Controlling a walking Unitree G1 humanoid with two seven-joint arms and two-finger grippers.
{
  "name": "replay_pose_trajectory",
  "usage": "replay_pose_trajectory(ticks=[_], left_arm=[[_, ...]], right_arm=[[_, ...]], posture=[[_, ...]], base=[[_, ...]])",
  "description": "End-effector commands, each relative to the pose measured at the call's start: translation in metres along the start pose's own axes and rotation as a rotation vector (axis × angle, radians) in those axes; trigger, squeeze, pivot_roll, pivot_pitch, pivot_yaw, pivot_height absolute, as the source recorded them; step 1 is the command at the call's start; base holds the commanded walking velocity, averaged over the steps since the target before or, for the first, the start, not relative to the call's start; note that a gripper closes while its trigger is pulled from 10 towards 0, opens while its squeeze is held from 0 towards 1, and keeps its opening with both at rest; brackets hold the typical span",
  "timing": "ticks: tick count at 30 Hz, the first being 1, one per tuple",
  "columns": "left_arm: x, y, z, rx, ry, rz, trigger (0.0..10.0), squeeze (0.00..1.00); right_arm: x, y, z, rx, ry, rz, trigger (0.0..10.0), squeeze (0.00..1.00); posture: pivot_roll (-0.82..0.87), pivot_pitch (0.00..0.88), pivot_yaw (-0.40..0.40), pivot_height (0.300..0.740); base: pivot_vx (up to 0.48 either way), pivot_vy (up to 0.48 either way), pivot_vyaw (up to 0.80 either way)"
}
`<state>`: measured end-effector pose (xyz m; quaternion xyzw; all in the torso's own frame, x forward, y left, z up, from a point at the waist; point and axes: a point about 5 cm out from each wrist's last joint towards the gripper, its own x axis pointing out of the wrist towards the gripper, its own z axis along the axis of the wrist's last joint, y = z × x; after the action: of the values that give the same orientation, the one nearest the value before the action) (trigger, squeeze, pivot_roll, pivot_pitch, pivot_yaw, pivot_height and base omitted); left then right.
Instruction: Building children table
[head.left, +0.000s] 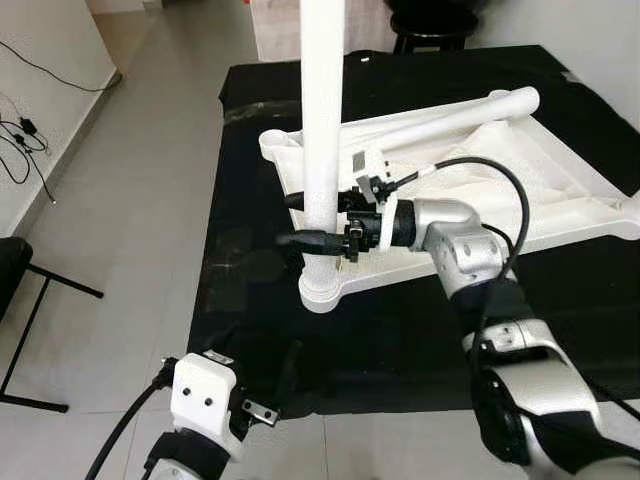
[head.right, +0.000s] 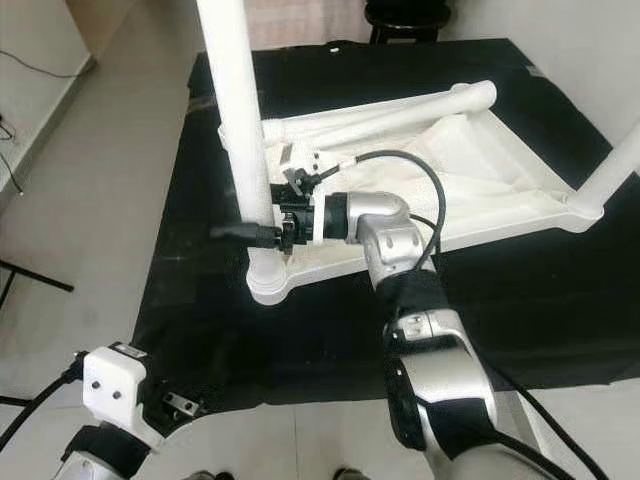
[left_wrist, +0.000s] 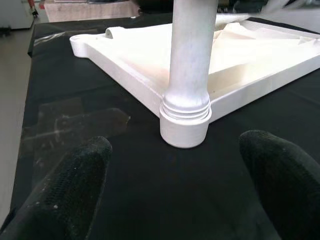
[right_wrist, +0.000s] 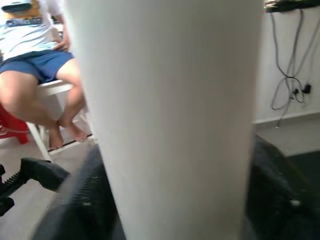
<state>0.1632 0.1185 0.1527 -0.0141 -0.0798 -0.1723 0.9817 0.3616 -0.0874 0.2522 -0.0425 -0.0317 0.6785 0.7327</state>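
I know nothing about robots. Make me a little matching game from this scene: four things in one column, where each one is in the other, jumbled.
1. upright table leg
2. loose table leg
3. right gripper
4. left gripper

a. lying flat across the upturned tabletop
b. clamped around the upright leg
c. standing in the tabletop's near corner socket
d. open, low over the black cloth

Pairs: 1-c, 2-a, 3-b, 4-d

A smooth, matt white plastic table leg (head.left: 322, 130) and upturned plastic tabletop (head.left: 470, 175) are seen on a matt black cloth (head.left: 260, 320). The floor (head.left: 130, 180) is laid in pale, faintly glossy tiles. The right pincer (head.left: 310, 222) has matt black, textured fingers (left_wrist: 75, 185).
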Motion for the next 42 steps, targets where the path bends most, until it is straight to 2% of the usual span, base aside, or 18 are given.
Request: replay_pose_trajectory(ticks=[1,5,12,14,15,16,17,18,20,22,27,28,29,32,33,36,39,42], left_arm=[[-0.002,-0.003,0.0,-0.017,0.005,-0.014,10.0,0.0],[-0.002,-0.005,-0.001,-0.023,0.004,-0.018,10.0,0.0],[-0.001,-0.005,-0.001,-0.026,0.003,-0.023,10.0,0.0],[0.0,-0.004,-0.002,-0.025,0.001,-0.024,10.0,0.0],[0.0,-0.004,-0.002,-0.025,0.001,-0.024,10.0,0.0],[0.0,-0.004,-0.001,-0.024,-0.001,-0.024,10.0,0.0],[0.0,-0.004,-0.001,-0.024,-0.001,-0.024,10.0,0.0],[0.0,-0.002,-0.001,-0.023,-0.002,-0.019,10.0,0.0],[0.0,-0.002,-0.001,-0.023,-0.002,-0.019,10.0,0.0],[0.001,0.003,-0.001,-0.023,-0.005,-0.009,10.0,0.0],[0.006,0.006,-0.003,-0.023,-0.006,-0.013,10.0,0.0],[0.007,0.006,-0.004,-0.023,-0.007,-0.018,10.0,0.0],[0.007,0.007,-0.004,-0.022,-0.008,-0.017,10.0,0.0],[0.008,0.007,-0.004,-0.021,-0.011,-0.011,10.0,0.0],[0.008,0.007,-0.004,-0.021,-0.012,-0.009,10.0,0.0],[0.008,0.007,-0.003,-0.021,-0.013,-0.01,10.0,0.0],[0.007,0.006,-0.003,-0.024,-0.011,-0.015,10.0,0.0],[0.007,0.006,-0.003,-0.025,-0.011,-0.016,10.0,0.0]], right_arm=[[0.002,0.002,0.0,0.018,0.002,0.096,0.0,0.0],[0.0,0.004,-0.002,0.029,0.006,0.186,0.0,0.0],[-0.006,0.007,-0.017,0.035,-0.023,0.089,0.0,0.0],[-0.008,0.011,-0.032,0.039,-0.021,-0.078,0.0,0.0],[-0.008,0.011,-0.032,0.039,-0.021,-0.078,0.0,0.0],[-0.004,0.015,-0.048,0.06,0.008,-0.304,0.0,0.0],[-0.004,0.015,-0.048,0.06,0.008,-0.304,0.0,0.0],[-0.002,0.022,-0.064,0.069,0.056,-0.604,0.0,0.0],[-0.002,0.022,-0.064,0.069,0.056,-0.604,0.0,0.0],[0.0,0.057,-0.081,0.083,0.1,-0.878,0.0,0.0],[0.014,0.056,-0.077,0.082,0.065,-0.83,0.0,0.0],[0.018,0.05,-0.073,0.078,0.045,-0.811,3.8,0.0],[0.022,0.047,-0.068,0.079,0.025,-0.767,10.0,0.0],[0.028,0.046,-0.059,0.086,-0.018,-0.712,10.0,0.0],[0.031,0.047,-0.056,0.099,-0.045,-0.645,10.0,1.0],[0.036,0.052,-0.045,0.108,-0.083,-0.519,10.0,1.0],[0.034,0.052,-0.027,0.021,-0.113,-0.323,10.0,1.0],[0.032,0.051,-0.023,-0.011,-0.108,-0.258,10.0,0.97]], posture=[[0.07,0.195,0.003,0.74],[0.06,0.194,0.004,0.74],[0.04,0.194,-0.001,0.74],[0.04,0.196,-0.007,0.74],[0.04,0.196,-0.007,0.74],[0.04,0.199,-0.016,0.74],[0.04,0.199,-0.016,0.74],[0.02,0.202,-0.009,0.74],[0.02,0.202,-0.009,0.74],[0.0,0.2,0.021,0.74],[0.0,0.177,0.019,0.74],[0.0,0.173,0.019,0.74],[0.0,0.173,0.017,0.74],[0.01,0.172,0.017,0.74],[0.01,0.172,0.016,0.74],[0.01,0.173,0.016,0.74],[0.01,0.175,0.016,0.74],[0.02,0.176,0.015,0.74]], base=[[0.0,0.0,0.0],[0.0,0.0,0.0],[0.0,0.0,0.0],[0.0,0.0,0.0],[0.0,0.0,0.0],[0.0,0.0,0.0],[0.0,0.0,0.0],[0.0,0.0,0.0],[0.0,0.0,0.0],[0.0,0.0,0.0],[0.0,0.0,0.0],[0.0,0.0,0.0],[0.0,0.0,0.0],[0.0,0.0,0.0],[0.0,0.0,0.0],[0.0,0.0,0.0],[0.0,0.0,0.0],[0.0,0.0,0.0]])
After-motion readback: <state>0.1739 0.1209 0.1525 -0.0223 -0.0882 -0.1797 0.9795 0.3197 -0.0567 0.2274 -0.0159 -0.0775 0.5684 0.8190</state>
